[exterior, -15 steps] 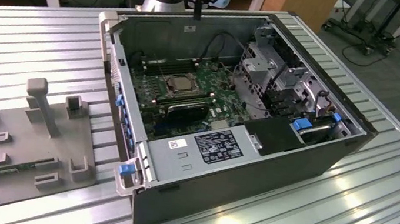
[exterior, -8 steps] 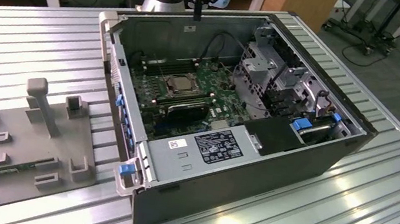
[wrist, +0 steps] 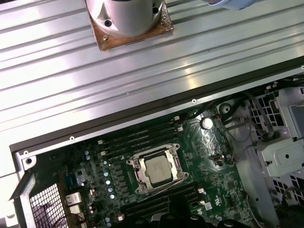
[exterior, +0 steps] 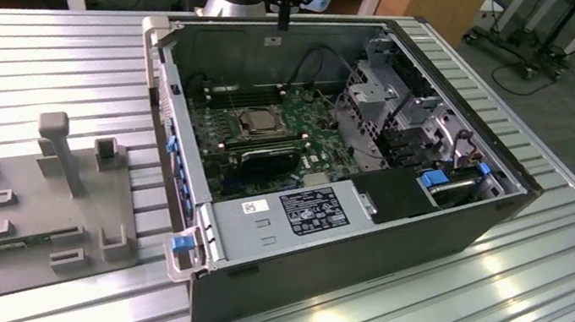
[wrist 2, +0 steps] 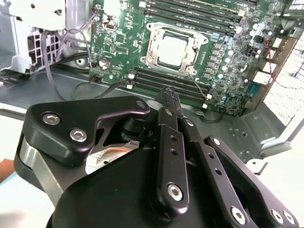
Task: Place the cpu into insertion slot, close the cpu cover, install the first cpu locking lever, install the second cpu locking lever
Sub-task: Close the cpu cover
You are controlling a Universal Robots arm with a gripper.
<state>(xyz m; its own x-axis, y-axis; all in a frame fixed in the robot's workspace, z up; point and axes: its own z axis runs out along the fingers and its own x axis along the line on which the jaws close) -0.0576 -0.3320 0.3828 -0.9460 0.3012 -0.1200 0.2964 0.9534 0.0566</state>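
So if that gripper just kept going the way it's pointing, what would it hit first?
Probably the long black memory slots beside the cpu, going by the second wrist view. The gripper hangs above them, and depth is hard to judge.

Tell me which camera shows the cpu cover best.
Second wrist view: the cpu cover appears largest and unblocked, its silvery frame lying flat around the cpu. The first wrist view shows the same frame smaller; the exterior view shows it as a small square inside the computer case.
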